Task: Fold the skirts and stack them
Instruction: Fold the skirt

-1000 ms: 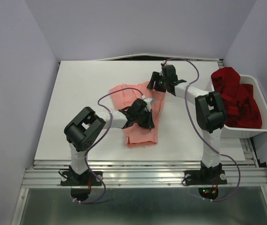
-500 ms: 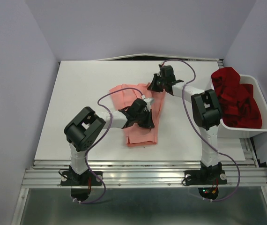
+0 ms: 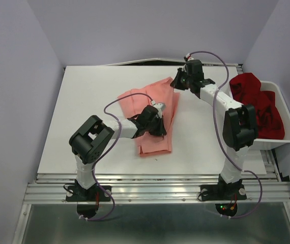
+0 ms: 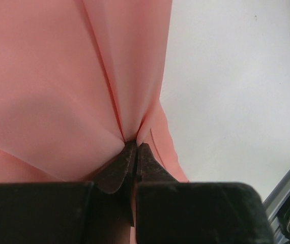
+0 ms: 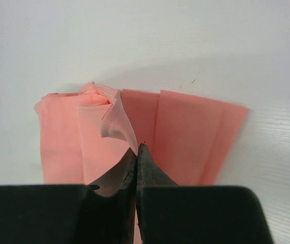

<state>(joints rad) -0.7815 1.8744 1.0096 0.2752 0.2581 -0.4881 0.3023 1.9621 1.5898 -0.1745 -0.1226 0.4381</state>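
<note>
A salmon-pink skirt (image 3: 152, 109) lies partly folded in the middle of the white table (image 3: 94, 96). My left gripper (image 3: 161, 127) is shut on its cloth near the right edge, and the fabric (image 4: 58, 86) puckers into the closed tips. My right gripper (image 3: 175, 84) is shut on the skirt's far corner and holds it raised; a pale fold of the skirt (image 5: 113, 122) is pinched between its jaws. The deep red skirt (image 3: 254, 104) sits bunched in the white bin (image 3: 289, 134) at the right.
The bin stands against the table's right edge, close to the right arm's elbow (image 3: 240, 127). Purple cables loop off both arms. Grey walls close in the left, back and right sides.
My right gripper has shut on the pink skirt's far corner and pulled it up and to the right, stretching the cloth. The left gripper has stayed in place, still shut.
</note>
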